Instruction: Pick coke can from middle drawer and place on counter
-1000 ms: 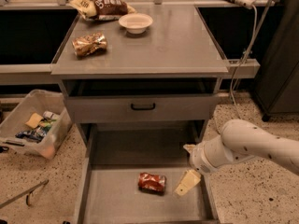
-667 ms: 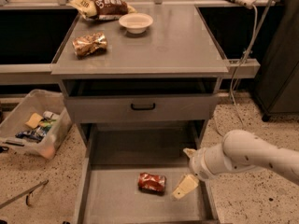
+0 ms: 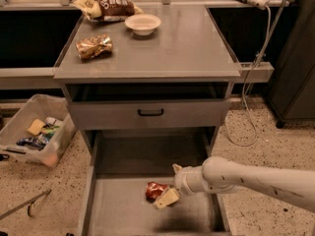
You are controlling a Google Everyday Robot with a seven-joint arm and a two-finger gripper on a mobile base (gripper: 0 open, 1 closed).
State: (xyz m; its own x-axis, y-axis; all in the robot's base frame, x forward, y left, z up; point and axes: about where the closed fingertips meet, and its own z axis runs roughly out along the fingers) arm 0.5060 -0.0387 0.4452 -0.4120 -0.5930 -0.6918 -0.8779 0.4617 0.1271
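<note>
The coke can [image 3: 154, 190], small and red, lies on its side on the floor of the open middle drawer [image 3: 120, 211]. My gripper [image 3: 171, 183] comes in from the right on a white arm and is down in the drawer, right beside the can's right end. Its fingers are open: one cream fingertip [image 3: 167, 198] is at the can's near right side, the other [image 3: 176, 168] behind it. The can is not lifted. The counter [image 3: 172, 48] is the grey cabinet top above.
On the counter are a gold-brown foil snack bag [image 3: 93, 46], a dark chip bag [image 3: 106, 6] and a white bowl [image 3: 142, 23]. The drawer front with a black handle [image 3: 150, 113] hangs over the drawer's back. A plastic bin [image 3: 34, 136] stands on the floor to the left, and a cable [image 3: 251, 112] hangs to the right.
My arm has reached further left and lower into the drawer. The gripper has closed the gap to the can and now sits against its right end. The can has not moved.
</note>
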